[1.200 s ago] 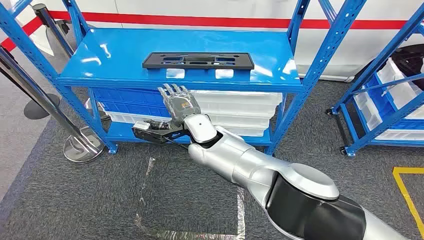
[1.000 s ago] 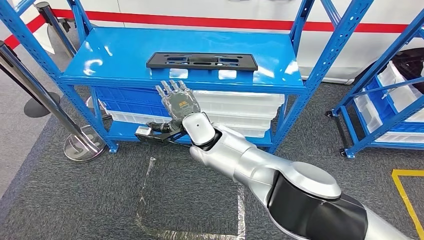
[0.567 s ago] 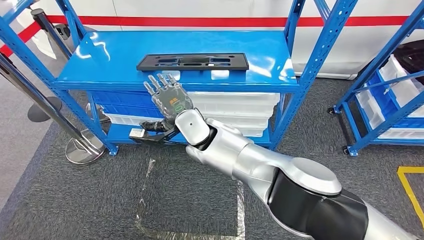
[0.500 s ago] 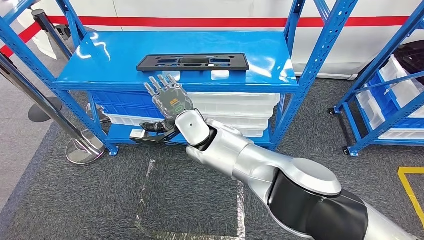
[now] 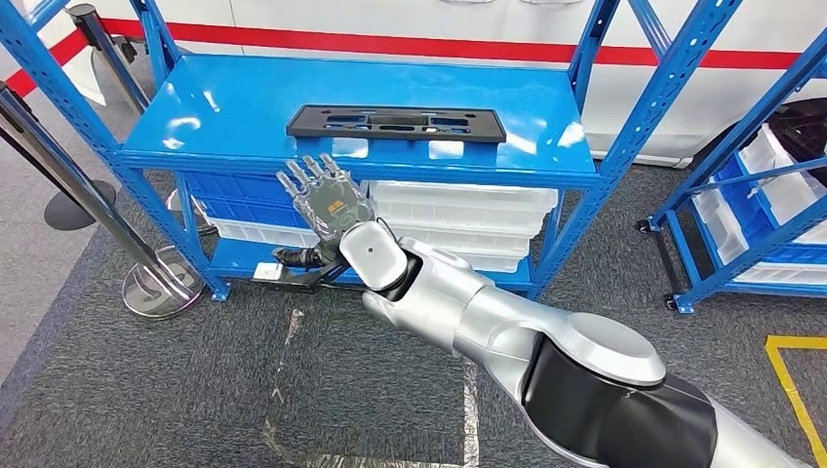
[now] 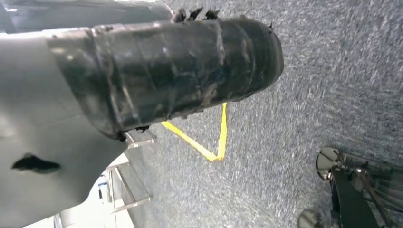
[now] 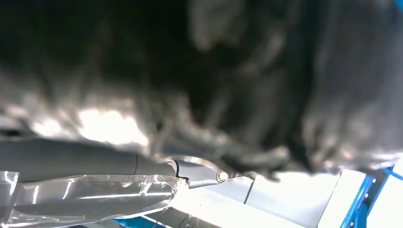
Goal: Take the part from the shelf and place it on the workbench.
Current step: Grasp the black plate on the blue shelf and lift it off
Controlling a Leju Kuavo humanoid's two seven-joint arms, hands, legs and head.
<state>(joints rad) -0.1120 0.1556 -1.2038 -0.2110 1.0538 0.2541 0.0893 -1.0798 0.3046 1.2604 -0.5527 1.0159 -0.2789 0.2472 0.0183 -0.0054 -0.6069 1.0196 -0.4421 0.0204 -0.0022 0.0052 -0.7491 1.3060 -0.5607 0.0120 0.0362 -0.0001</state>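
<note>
Task barely begun, by my read. The long flat black plastic part w/ cut-out slots (image 5: 395,122) lies flat on the top deck of the blue steel shelf (image 5: 244,107), near the deck's front edge, untouched. Right hand (image 5: 327,200) is raised in front of that edge, just below the part, fingers spread & pointing up, palm empty, apart from the part. Left hand: wrist view gives floor & dark robot body, so can't tell its state. Stacked white & blue plastic bins (image 5: 458,219) sit on the lower deck behind the hand. Left to do: reach over the edge, grip the part, lift, turn, set it on the worktop.
</note>
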